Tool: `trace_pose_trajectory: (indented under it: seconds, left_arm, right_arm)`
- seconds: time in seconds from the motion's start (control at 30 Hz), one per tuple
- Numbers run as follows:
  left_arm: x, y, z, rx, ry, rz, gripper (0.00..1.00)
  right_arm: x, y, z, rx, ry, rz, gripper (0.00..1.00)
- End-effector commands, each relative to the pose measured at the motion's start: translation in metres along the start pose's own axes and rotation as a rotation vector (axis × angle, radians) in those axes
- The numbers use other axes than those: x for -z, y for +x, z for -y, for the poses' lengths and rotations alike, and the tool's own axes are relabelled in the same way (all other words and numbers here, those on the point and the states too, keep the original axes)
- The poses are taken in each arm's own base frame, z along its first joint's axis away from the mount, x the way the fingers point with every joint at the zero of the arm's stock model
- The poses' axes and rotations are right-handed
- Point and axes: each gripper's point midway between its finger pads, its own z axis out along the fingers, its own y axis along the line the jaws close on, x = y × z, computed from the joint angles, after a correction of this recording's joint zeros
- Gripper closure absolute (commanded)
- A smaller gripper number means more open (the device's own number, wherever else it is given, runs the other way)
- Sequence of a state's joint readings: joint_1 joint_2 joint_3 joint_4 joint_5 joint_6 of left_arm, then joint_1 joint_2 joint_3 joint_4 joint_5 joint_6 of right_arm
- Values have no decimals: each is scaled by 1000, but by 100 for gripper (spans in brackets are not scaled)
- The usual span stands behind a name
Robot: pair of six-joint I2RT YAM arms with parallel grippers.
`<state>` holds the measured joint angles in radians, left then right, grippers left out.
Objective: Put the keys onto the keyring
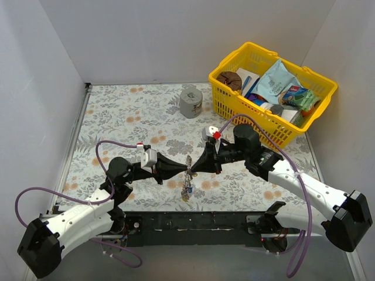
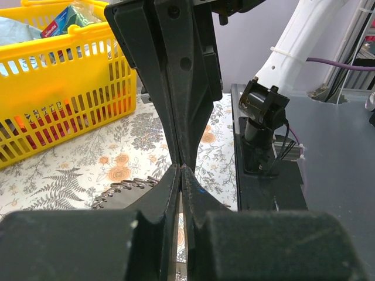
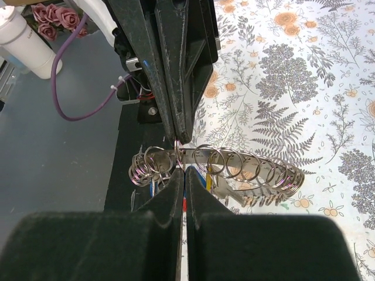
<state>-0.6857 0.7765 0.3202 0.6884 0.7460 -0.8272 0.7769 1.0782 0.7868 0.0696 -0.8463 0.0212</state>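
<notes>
Two grippers tip to tip above the middle of the flowered cloth (image 1: 129,111), seen from the top. Left gripper (image 1: 183,170) closed almost fully, right gripper (image 1: 195,167) closed fully, fingers pointing at each other. Between the tips the keyring (image 1: 188,168), lifted off the cloth, with the keys (image 1: 186,191) hanging under it in a bunch. Further back a grey can (image 1: 191,102), and at the right a yellow basket (image 1: 258,120) full of packets.

From the left wrist: own jaws closed to a small gap, tip against the tip of the right gripper coming from above. Low and left of the fingers, only the ridged edge of the keyring (image 2: 126,188) visible. Basket (image 2: 58,111) at the upper left, well apart.

From the right wrist: own jaws pressed together, tips touching the lower edge of the keyring (image 3: 196,154). Left gripper pinching the same band from the far side. Many small rings (image 3: 275,175) strung along the band. Under it blue, yellow and red heads of keys (image 3: 208,179), partly hidden by the fingers. Not possible to tell whether the right gripper pinches the band itself or one small ring.
</notes>
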Motion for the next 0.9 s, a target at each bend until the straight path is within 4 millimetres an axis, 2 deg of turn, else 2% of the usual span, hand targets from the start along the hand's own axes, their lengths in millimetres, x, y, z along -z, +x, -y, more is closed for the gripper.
trace_pose_trajectory:
  seconds: [0.0,0.27,0.5,0.57,0.8,0.87]
  left_arm:
    - [-5,-33,-1,-81,0,85,100]
    - [-6,-35,0,-82,9,92,100]
    - [-8,-33,1,-68,23,86,100]
    - [-8,-32,1,-65,26,83,100]
    - [-7,-30,0,-74,16,70,100]
    - [-7,-29,-1,-72,12,65,100]
  right_arm:
    - [0,3,-3,-8,-29,-20,99]
    - [-4,11,-2,-48,-45,-49,99]
    - [-5,5,4,-41,-22,-46,99]
    - [-4,2,7,-36,-1,-42,94]
    - [11,-4,7,61,101,1,60]
    - [14,-6,7,76,114,14,54]
